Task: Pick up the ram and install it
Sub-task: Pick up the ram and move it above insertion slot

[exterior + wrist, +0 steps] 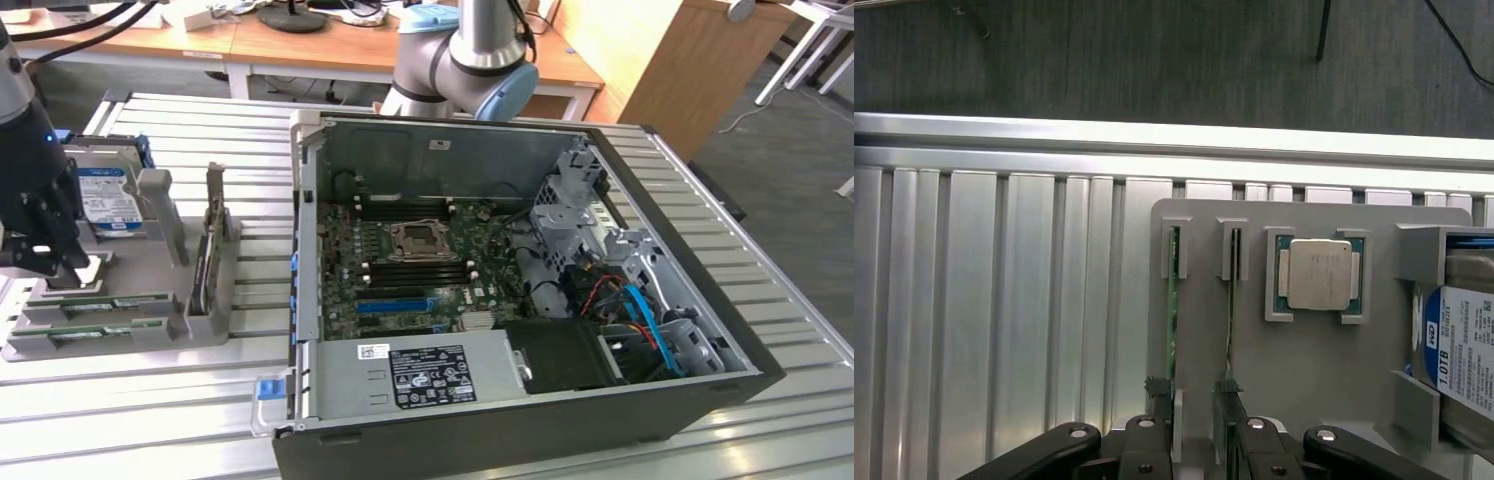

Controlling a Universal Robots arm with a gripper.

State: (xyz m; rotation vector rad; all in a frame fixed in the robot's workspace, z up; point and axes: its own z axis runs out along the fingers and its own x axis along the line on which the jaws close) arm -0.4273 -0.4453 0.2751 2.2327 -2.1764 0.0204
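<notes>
Ram [1174, 300]: 2 sticks on edge in the gray holder [1304, 370], long axes running straight away from the fingers [1157, 400], which are partly open, empty, poised at their near ends.

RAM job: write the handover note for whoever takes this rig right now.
Gripper: open, empty, over the grey holder at the end of the ram slots.
Ram: two sticks on edge in the holder, outer ram stick and inner ram stick. The inner one is beside the processor chip, with the hard drive past that.
Computer case: open, motherboard exposed, to the exterior view's right of the holder.
Done: gripper is at the holder.
Left: no stick gripped, lifted or installed.
</notes>
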